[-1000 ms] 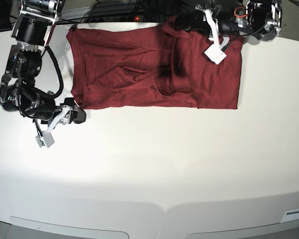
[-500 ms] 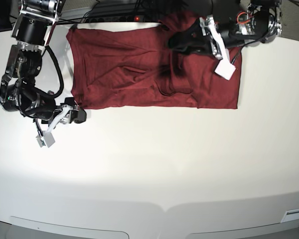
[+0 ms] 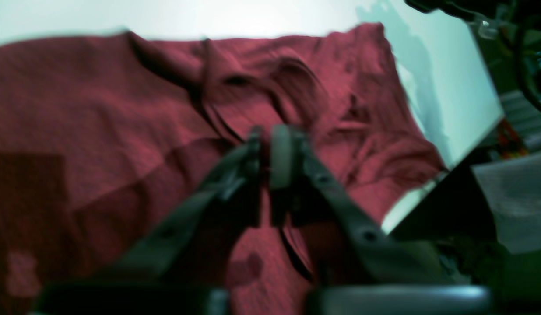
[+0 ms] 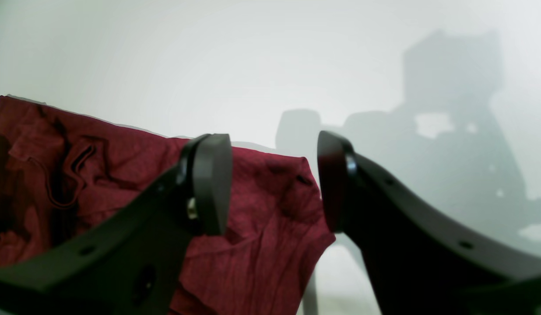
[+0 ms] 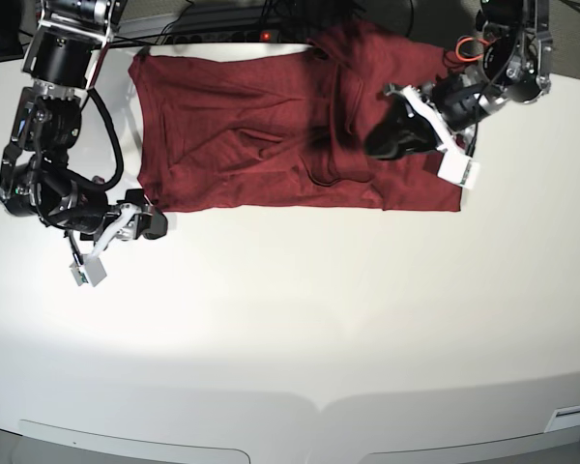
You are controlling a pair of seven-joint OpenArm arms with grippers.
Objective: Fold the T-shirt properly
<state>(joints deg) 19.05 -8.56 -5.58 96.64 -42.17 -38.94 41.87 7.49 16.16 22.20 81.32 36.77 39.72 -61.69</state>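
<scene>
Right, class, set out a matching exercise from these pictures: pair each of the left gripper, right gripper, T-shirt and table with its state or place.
Things:
1. left gripper
2. right gripper
3. T-shirt
4. table

States:
A. white, bearing the cloth
B. jaws apart, beside the cloth's corner
C. maroon, spread out and wrinkled
D. jaws closed, above the cloth

Pairs: 1-D, 2-B, 3-C, 4-A

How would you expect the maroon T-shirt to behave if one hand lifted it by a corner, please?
The T-shirt would probably droop limply: its knit already lies in soft creases and folds. It looks light for its spread, lying thin and flat on the table. The rest would likely drag and bunch, since the left hand, closed above it, and the open right hand grip none of it.
</scene>
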